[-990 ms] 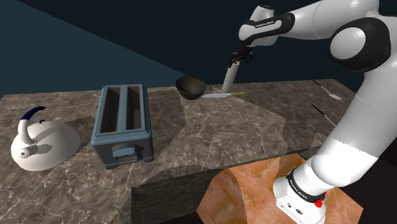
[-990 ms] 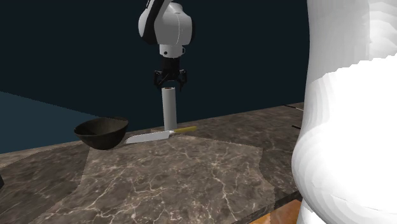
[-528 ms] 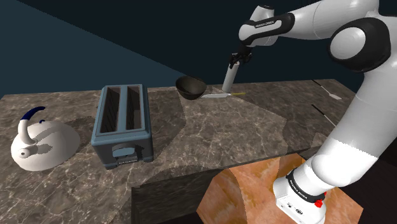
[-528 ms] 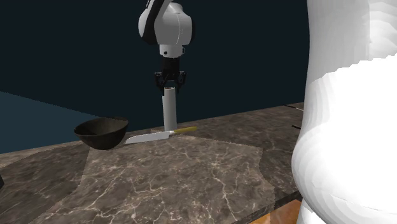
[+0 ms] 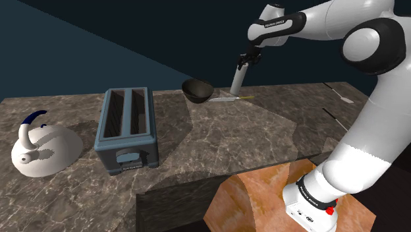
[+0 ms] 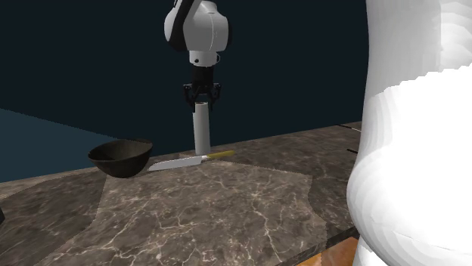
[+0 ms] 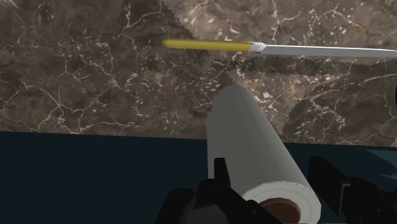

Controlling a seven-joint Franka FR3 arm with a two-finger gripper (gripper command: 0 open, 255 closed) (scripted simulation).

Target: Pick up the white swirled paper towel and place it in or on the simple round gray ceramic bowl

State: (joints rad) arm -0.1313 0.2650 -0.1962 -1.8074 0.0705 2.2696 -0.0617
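We see the white arm arching from its stand across the marble counter, its wrist turned straight down beside the dark bowl. The black gripper is open around the top of the upright white paper towel roll, which is near the bowl, outside it. A yellow-handled knife lies just beside the bowl, blade toward it.

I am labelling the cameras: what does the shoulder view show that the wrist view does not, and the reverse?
Shoulder view: a blue-grey two-slot toaster, a blue-handled white kettle, a dark round bowl. Wrist view: the brown core of the white paper towel roll. Both: that roll, the black gripper open around it, the yellow-handled knife, the marbled counter.
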